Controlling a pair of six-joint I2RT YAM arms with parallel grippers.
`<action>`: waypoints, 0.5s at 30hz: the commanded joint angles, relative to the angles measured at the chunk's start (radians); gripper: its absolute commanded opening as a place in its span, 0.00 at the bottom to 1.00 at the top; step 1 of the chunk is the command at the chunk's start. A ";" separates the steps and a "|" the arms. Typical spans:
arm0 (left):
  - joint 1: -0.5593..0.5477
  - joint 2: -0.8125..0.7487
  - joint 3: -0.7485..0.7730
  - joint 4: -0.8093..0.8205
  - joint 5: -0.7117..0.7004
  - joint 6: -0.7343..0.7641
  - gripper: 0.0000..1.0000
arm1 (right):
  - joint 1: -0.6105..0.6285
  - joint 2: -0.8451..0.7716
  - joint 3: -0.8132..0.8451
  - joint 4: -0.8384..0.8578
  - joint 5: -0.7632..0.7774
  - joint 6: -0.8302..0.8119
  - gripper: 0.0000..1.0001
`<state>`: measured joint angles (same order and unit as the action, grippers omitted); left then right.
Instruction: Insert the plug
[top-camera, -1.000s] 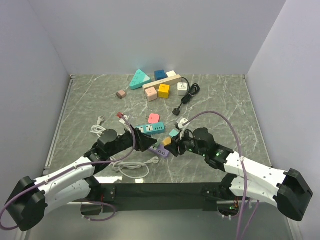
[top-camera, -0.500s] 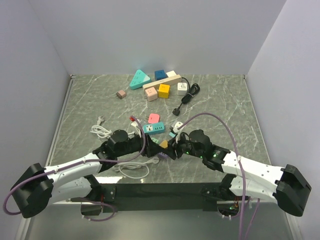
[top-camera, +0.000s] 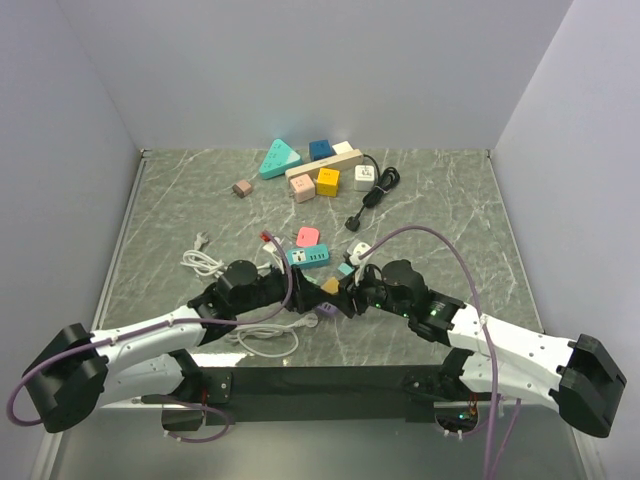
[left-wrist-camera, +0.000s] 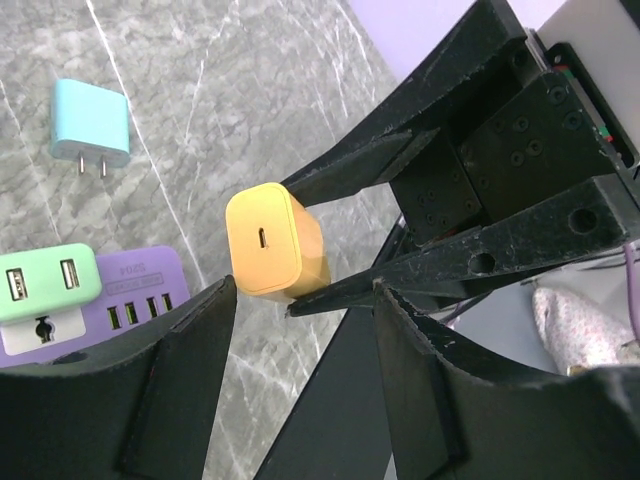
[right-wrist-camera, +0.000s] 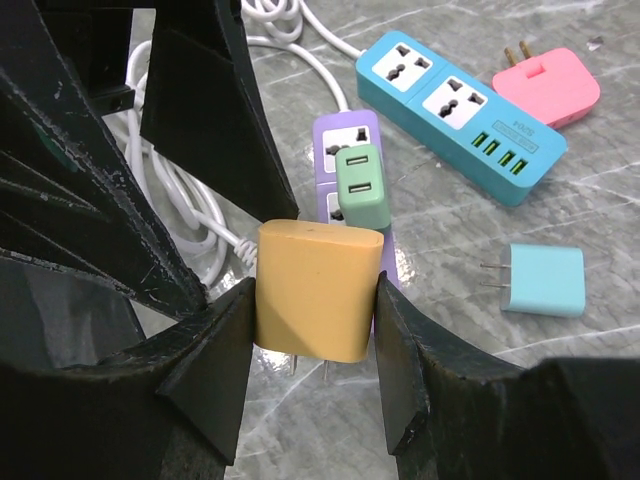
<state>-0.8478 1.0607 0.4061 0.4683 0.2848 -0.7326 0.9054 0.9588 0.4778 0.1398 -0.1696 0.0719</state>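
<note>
Right fingers (right-wrist-camera: 215, 370) pinch the orange-yellow USB charger plug (right-wrist-camera: 320, 285) by its two flat sides. It is held off the grey-green marble table (right-wrist-camera: 600, 220) with its prongs pointing back toward the right gripper's palm. Left fingers (left-wrist-camera: 180, 380) are spread wide with nothing between them, facing the plug's end.

Right wrist view only:
- the two prongs of the plug
- purple plastic power strip (right-wrist-camera: 335, 140) just behind the plug, with a mint-green USB adapter (right-wrist-camera: 360, 185) plugged into it
- blue power strip (right-wrist-camera: 460, 110) and pink plug (right-wrist-camera: 550, 85) further back
- light-blue two-prong plug (right-wrist-camera: 545, 280) lying flat, apart from the strips
- white coiled cable (right-wrist-camera: 190, 200) to the left

Left wrist view only: the plug's end face with its single USB port, and the right fingers clamping it from above and below.

Top view only: both arms meet at the near middle of the table, with the plug between them just beside the purple strip. A cluster of coloured adapters (top-camera: 327, 181) sits at the far edge. Whether the plug touches the strip — cannot tell.

Against a second ago, the left wrist has shifted right, closer to the right fingers, and the plug has barely moved. From half a second ago, barely any change — the plug is still clamped on the right and the left is still spread.
</note>
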 joint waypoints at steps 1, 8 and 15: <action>-0.004 -0.024 -0.007 0.081 -0.085 -0.027 0.62 | 0.026 -0.035 0.021 0.072 -0.041 -0.004 0.12; -0.004 -0.042 -0.001 0.065 -0.111 -0.014 0.63 | 0.030 -0.046 0.016 0.070 -0.044 -0.003 0.11; -0.002 -0.068 -0.021 0.070 -0.134 -0.019 0.63 | 0.032 -0.055 0.016 0.066 -0.044 -0.001 0.11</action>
<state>-0.8505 1.0187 0.3962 0.4896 0.1699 -0.7464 0.9318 0.9264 0.4778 0.1509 -0.2039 0.0731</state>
